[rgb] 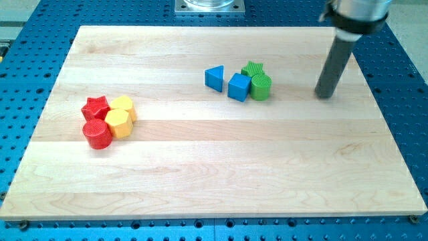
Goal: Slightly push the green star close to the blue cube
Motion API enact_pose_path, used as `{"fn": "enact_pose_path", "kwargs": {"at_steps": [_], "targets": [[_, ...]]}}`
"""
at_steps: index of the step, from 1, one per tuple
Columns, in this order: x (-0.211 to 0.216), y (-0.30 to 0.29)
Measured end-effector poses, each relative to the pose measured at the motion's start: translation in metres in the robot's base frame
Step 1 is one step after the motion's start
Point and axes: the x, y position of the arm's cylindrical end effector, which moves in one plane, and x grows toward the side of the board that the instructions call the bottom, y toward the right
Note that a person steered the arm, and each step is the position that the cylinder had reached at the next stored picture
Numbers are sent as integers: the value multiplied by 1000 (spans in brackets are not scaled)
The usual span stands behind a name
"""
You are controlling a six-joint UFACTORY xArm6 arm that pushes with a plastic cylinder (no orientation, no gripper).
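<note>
The green star [253, 68] sits in the upper middle of the wooden board, touching the blue cube [238, 87] just below and to its left. A green cylinder [261, 87] stands against the cube's right side, right below the star. A blue triangle [214, 77] lies to the left of the cube. My tip [325, 95] rests on the board well to the right of this cluster, apart from every block.
At the board's left, a red star [95, 106], a red cylinder [97, 134] and two yellow blocks [121, 116] are bunched together. The wooden board [214, 174] lies on a blue perforated table. A metal mount [209, 6] shows at the top edge.
</note>
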Motion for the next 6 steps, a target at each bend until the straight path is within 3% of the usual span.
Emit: {"fn": "enact_pose_path", "kwargs": {"at_steps": [1, 5, 6], "targets": [[-54, -32], [-43, -152], [-67, -194]]}}
